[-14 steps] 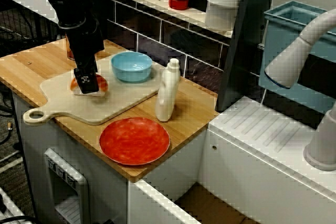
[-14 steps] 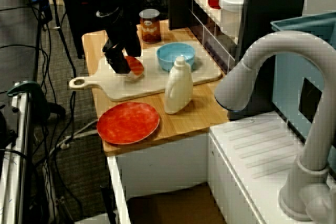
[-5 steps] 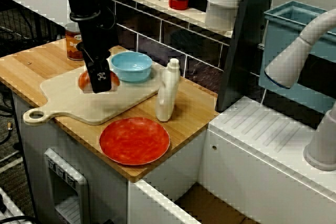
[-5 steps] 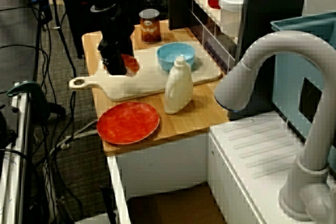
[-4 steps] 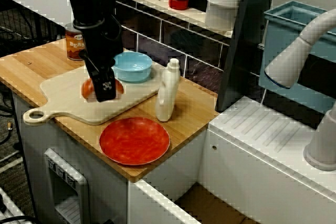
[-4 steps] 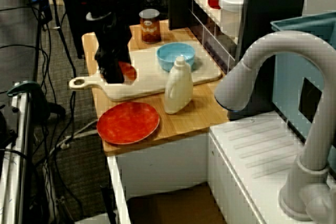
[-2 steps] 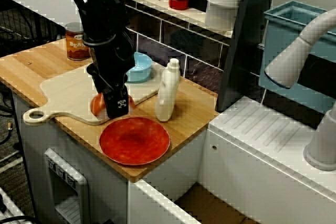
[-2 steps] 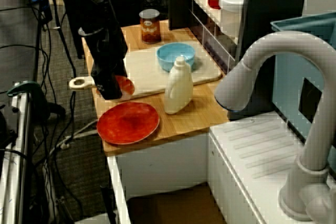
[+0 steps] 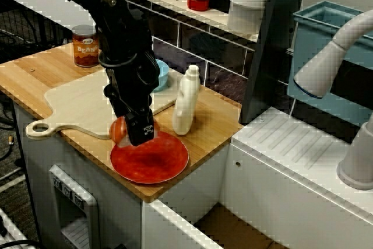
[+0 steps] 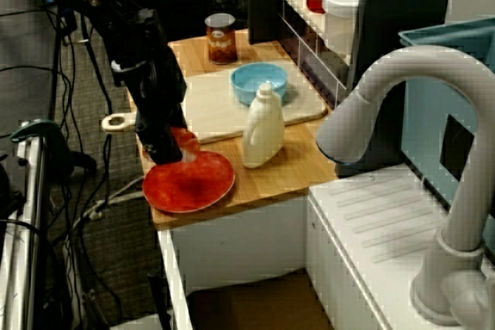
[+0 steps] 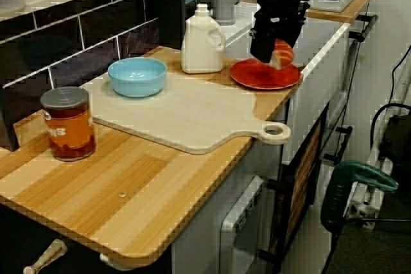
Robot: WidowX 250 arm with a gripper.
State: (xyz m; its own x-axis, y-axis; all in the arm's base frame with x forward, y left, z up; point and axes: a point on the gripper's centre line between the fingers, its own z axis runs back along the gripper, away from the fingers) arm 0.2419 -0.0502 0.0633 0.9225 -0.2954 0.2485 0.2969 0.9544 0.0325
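Observation:
Seen from above, my black gripper [image 9: 139,133] is shut on a red-orange food piece [image 9: 118,129] with a pale underside. It holds the piece just above the left rim of a red plate [image 9: 157,161]. From the side, the food piece [image 10: 186,140] shows beside the gripper [image 10: 165,151], over the far edge of the plate [image 10: 193,185]. Along the counter, the gripper [image 11: 266,51] and the food piece [image 11: 284,51] hang over the plate [image 11: 260,76]. I cannot tell whether the piece touches the plate.
A pale cutting board [image 9: 76,106] lies left of the plate, with a blue bowl [image 11: 137,76] on it. A white bottle [image 9: 185,100] stands just right of the gripper. A can [image 9: 85,46] stands at the back left. The counter's front edge runs beside the plate.
The gripper has carried the food piece off the cutting board, toward the front right, and now holds it over the red plate's edge. The arm now hides most of the blue bowl from above.

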